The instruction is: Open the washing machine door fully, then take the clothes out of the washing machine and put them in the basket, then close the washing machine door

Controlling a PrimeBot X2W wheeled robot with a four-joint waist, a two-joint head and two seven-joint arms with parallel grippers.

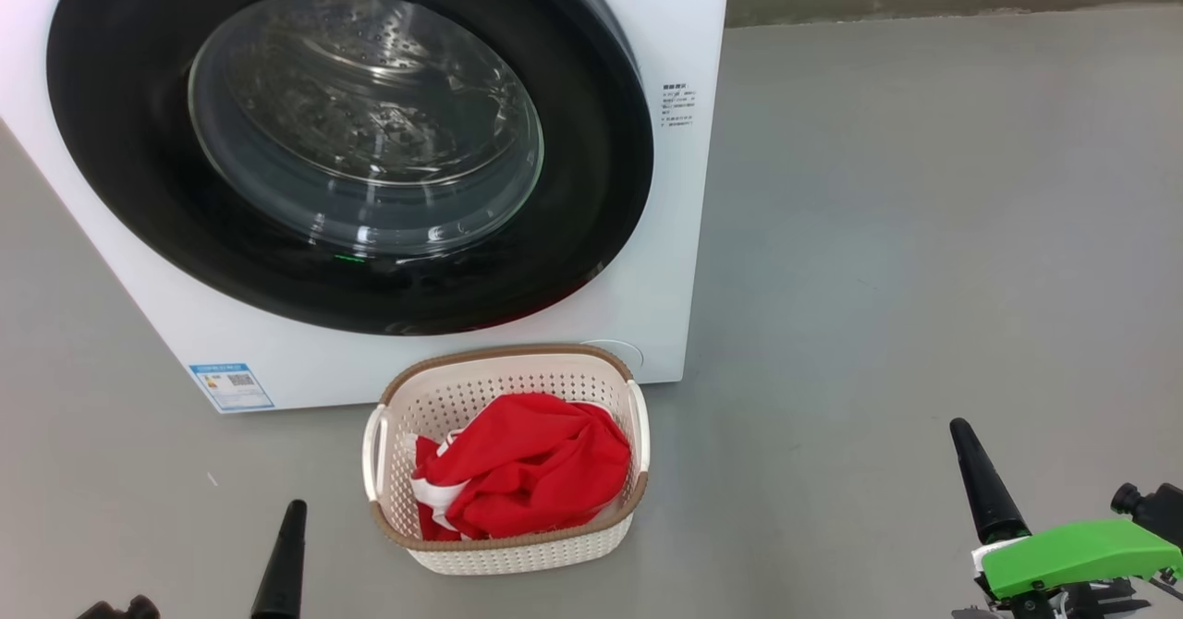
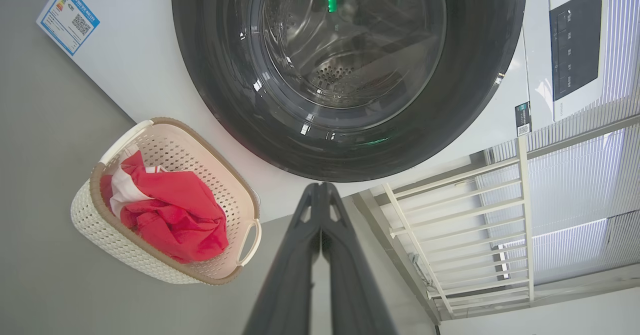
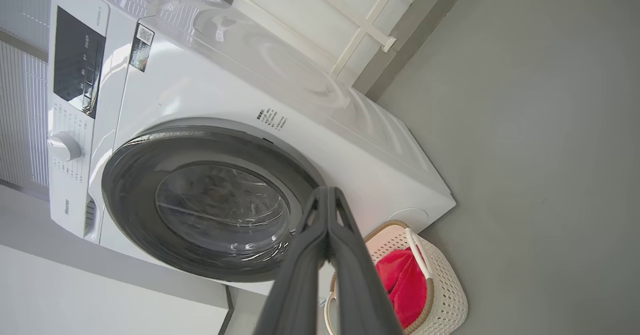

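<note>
Near edge, head view: left gripper [image 1: 292,517] low at the left, fingers pressed together, holding nothing. Right gripper [image 1: 966,436] low at the right, likewise closed and empty, green housing behind it. Both are well apart from everything else.

Between them, a little farther: the basket [image 1: 518,554] sits on the grey floor [image 1: 924,231], just in front of the washing machine [image 1: 675,259]. The clothes [image 1: 527,467] lie in it, a red heap with white showing at the left, sitting at about rim height and inside the rim.

Far: the washing machine door [image 1: 591,194] appears to lie flush against the white front. Through the glass window [image 1: 370,120] I see bare steel drum and no red. Blue label [image 1: 231,385] at the machine's lower left corner.

Judgement: unloading looks done, and the step in hand is the door closing, apparently at its end.

- Whether the latch has caught cannot be told from here; the seam in the right wrist view looks tight.
- If a confirming push is wanted, use closed fingertips on the black ring, not the bulging glass.
- I cannot tell the hinge side; press the opposite edge once it is found.
- Reach over or beside the basket, since it stands close under the door and a low arm could tip it.
</note>
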